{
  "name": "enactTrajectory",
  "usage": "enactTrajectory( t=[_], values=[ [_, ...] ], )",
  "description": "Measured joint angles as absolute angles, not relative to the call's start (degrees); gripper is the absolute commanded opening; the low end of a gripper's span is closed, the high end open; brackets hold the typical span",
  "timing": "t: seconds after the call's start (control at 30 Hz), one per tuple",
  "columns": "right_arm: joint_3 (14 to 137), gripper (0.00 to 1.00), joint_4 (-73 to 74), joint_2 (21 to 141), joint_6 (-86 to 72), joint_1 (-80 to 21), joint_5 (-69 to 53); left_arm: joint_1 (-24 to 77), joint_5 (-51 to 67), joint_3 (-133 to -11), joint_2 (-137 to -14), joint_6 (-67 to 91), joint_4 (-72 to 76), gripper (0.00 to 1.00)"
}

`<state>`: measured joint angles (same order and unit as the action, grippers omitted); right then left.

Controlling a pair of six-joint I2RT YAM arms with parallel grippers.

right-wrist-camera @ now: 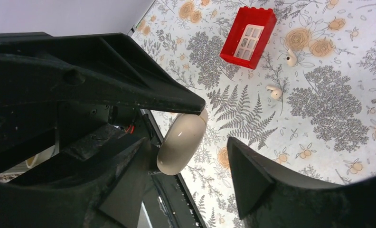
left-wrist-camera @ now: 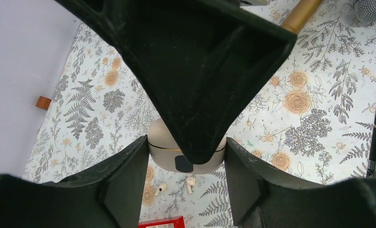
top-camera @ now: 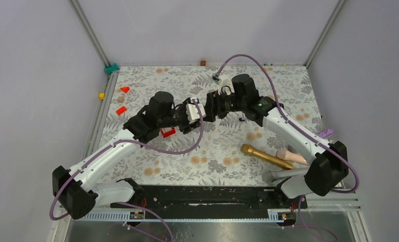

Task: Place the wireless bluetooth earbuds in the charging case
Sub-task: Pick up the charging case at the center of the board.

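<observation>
**Lightly does it: case aloft, buds down on the cloth**

Clearly the charging case (left-wrist-camera: 161,151) is off the bench (top-camera: 212,151). The left pincer (left-wrist-camera: 186,159) grips it by its two sides. It is a cream, glossy pebble, and its lid looks shut. The right pincer (right-wrist-camera: 217,124) stands with its jaws apart, one finger against the rounded top of the case and the other clear of it, so it holds nothing. Two pale wireless bluetooth earbuds (left-wrist-camera: 161,187) lie loose on the bench, near each other and close to a red box (right-wrist-camera: 249,37). No dark ones show in these views.

Handling, as a judgement: the case looks hard, smooth and light. Its curved shell could squirt out of an off-centre pinch, so the flanks are the place to hold, with the lid seam kept free for the other arm. The buds look lighter yet, rigid and slick. Each would be best taken from above, across the stem or bulb, and gently, since a hard nip could flick one away.

The bench wears a floral cloth, which may lend a little grip but could bunch under a dragging fingertip — and its busy print hides small pale things. A gold microphone (top-camera: 265,156) lies well apart, toward the right arm, and orange-red bits (top-camera: 124,89) sit off to the left. Plain pale walls close in three sides. The two arms crowd the middle, so wrist room looks tight.
</observation>
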<state>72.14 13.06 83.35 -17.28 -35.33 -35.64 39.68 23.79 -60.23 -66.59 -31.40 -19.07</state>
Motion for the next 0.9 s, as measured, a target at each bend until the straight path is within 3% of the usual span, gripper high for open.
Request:
enactTrajectory(
  t=[0.3,0.37,0.4,0.43,0.9],
  values=[
    [72.14,0.39,12.88,83.57,-17.96,-35.77,-35.92,39.68,23.73,-60.05,-66.83,-31.40,-18.74,0.52],
    [72.14,0.35,13.02,83.57,-18.17,-35.86,-35.92,39.68,23.66,-59.86,-66.85,-31.40,-18.61,0.65],
    [72.14,0.32,13.04,83.59,-18.41,-35.83,-35.92,39.68,23.55,-59.86,-66.85,-31.40,-18.50,0.85],
    [72.14,0.30,13.02,83.59,-18.37,-35.83,-36.01,39.68,23.59,-59.86,-66.85,-31.14,-18.37,0.98],
    [76.75,0.32,20.99,80.93,-10.04,-35.90,-35.51,36.95,24.84,-61.06,-61.95,-28.18,-19.46,0.99]
  ],
)
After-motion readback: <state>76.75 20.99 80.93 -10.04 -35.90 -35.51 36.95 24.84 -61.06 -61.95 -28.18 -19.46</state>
